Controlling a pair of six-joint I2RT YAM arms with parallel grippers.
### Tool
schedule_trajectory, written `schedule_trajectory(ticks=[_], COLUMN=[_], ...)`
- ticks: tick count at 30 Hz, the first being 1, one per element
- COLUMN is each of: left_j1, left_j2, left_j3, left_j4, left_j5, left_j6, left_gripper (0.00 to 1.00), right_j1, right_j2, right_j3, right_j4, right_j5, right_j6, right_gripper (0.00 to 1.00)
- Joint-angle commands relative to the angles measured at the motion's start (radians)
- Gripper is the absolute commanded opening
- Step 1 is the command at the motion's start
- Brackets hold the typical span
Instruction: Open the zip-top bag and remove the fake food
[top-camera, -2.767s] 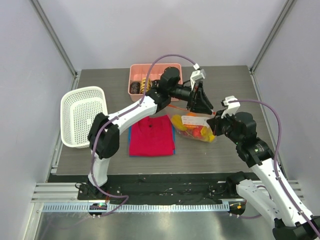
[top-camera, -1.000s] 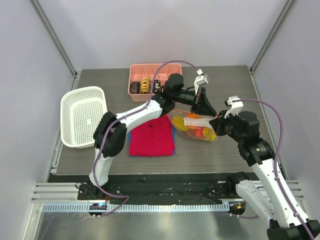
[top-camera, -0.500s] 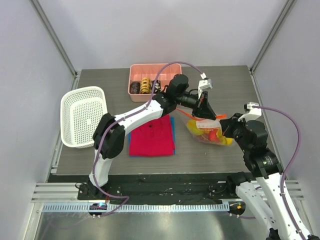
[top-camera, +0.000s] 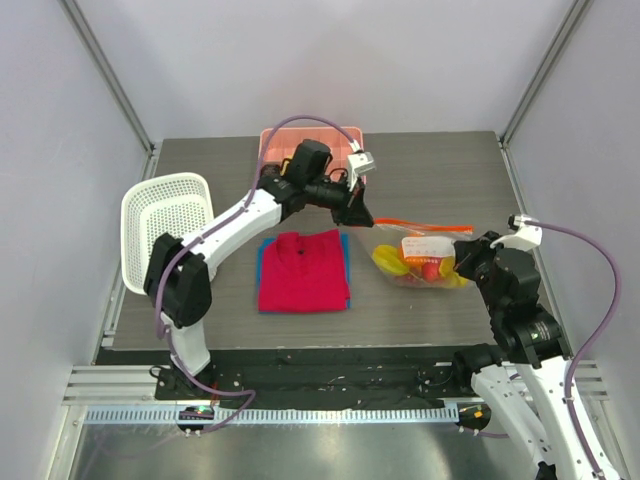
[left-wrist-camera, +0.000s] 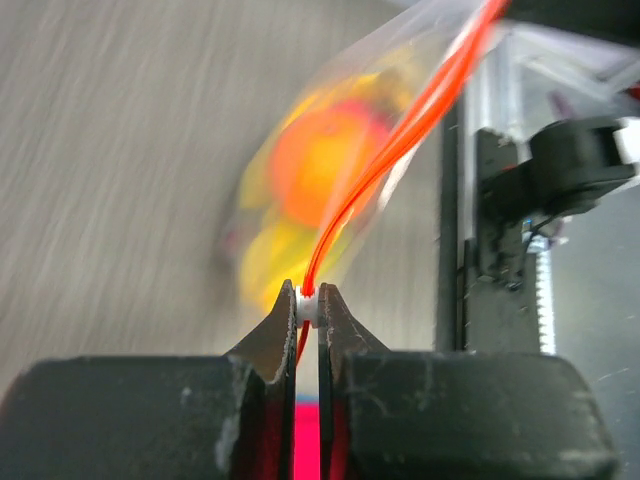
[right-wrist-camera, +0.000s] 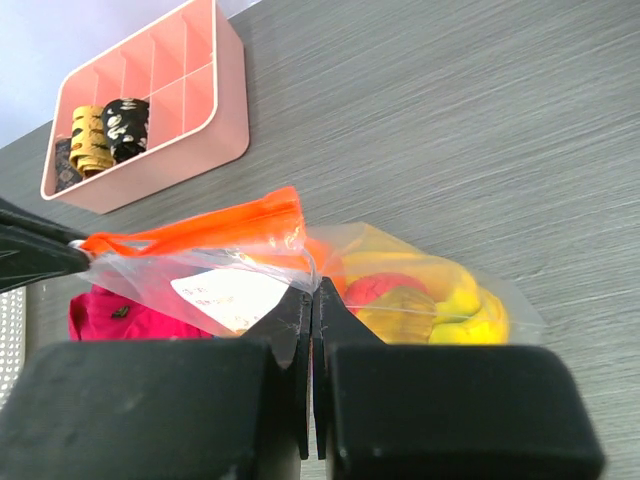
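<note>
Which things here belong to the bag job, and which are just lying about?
Job: zip-top bag, fake food inside it, left gripper and right gripper, both pinching the bag.
Lying about: red shirt, white basket, pink tray.

Got the left arm (top-camera: 228, 224) stretched way out from its base, forearm swung in toward the middle, wrist about level. Left gripper (left-wrist-camera: 308, 300) clamped tight, fingertips nipping the orange strip end of the zip-top bag (top-camera: 415, 243). Then the right arm (top-camera: 520, 300), folded up nearer its own base, wrist leaning inward. Right gripper (right-wrist-camera: 312, 290) pinched closed too, on the clear plastic just under the strip. Both noses aimed at each other, well apart.
</note>
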Motion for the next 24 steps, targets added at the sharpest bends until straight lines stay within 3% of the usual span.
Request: schedule_trajectory(ticks=[1,6,12,16,17,18,21,22,24], left_j1=[0.038,0.067,0.097,0.093,0.093,0.093,0.093,0.093,0.075], left_j2=[-0.077,-0.121,-0.109,-0.140,-0.152,-0.166,-0.236,-0.255,-0.296], left_j3=[-0.034,-0.077,-0.030,0.029,0.035,0.026,-0.043,-0.065,-0.117], left_j4=[-0.152,-0.134,-0.177,-0.158,-0.157,-0.154,-0.114,-0.071,-0.040], left_j5=[-0.122,-0.256,-0.298,-0.297,-0.329,-0.375,-0.469,-0.471,-0.466], left_j6=[0.108,0.035,-0.034,-0.178,-0.220,-0.284,-0.575,-0.768,-0.934], left_gripper=[0.00,0.00,0.02,0.31,0.64,0.70,0.79,0.79,0.77], right_j1=[-0.008,-0.008,-0.008,-0.008,-0.008,-0.008,-0.010,-0.008,-0.008], right_j2=[-0.012,-0.023,-0.037,-0.035,-0.034,-0.034,-0.028,-0.026,-0.025], right_j3=[0.016,0.008,0.005,0.004,0.007,0.016,0.033,0.034,0.037], right_j4=[0.033,0.018,0.016,0.045,0.047,0.047,0.038,0.033,0.018], right_j5=[0.101,0.105,0.090,0.003,-0.008,-0.014,-0.031,-0.031,-0.034], right_j6=[0.001,-0.008,-0.042,-0.083,-0.089,-0.101,-0.121,-0.124,-0.129], right_gripper=[0.01,0.01,0.01,0.01,0.01,0.01,0.01,0.01,0.01])
